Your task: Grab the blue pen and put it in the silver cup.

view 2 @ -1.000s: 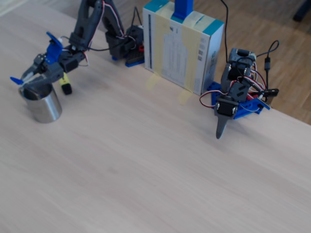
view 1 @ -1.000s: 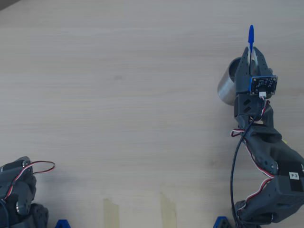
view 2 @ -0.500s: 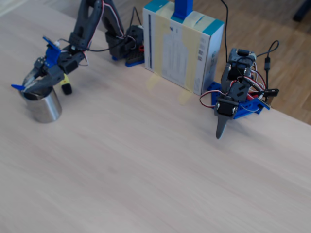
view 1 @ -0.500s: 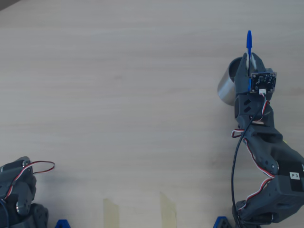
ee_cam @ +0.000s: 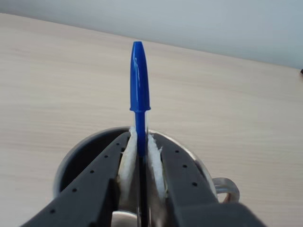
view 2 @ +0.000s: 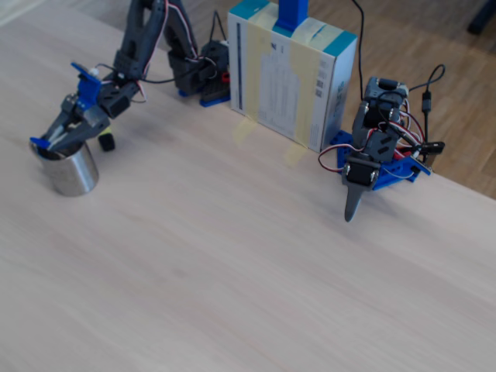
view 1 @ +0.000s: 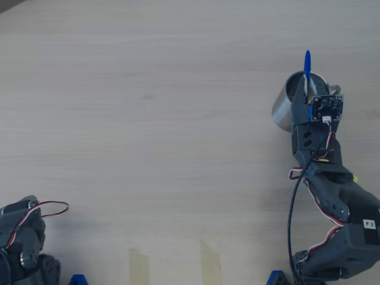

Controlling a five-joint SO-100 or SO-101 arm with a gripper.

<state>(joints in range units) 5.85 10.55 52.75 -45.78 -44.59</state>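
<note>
The overhead view looks straight down on the tabletop (view 1: 148, 119), with the arm entering from the bottom right. The fixed view stands high across the tabletop (view 2: 232, 271), facing the arm's base obliquely from farther off. The wrist view sits close behind the gripper (ee_cam: 140, 142), looking along it. All three share the silver cup (view 1: 284, 107).

The silver cup (ee_cam: 85, 151) is shiny metal. The blue pen (ee_cam: 139, 90) looks like glossy plastic. The table (view 1: 148, 119) is matt pale wood grain.
</note>
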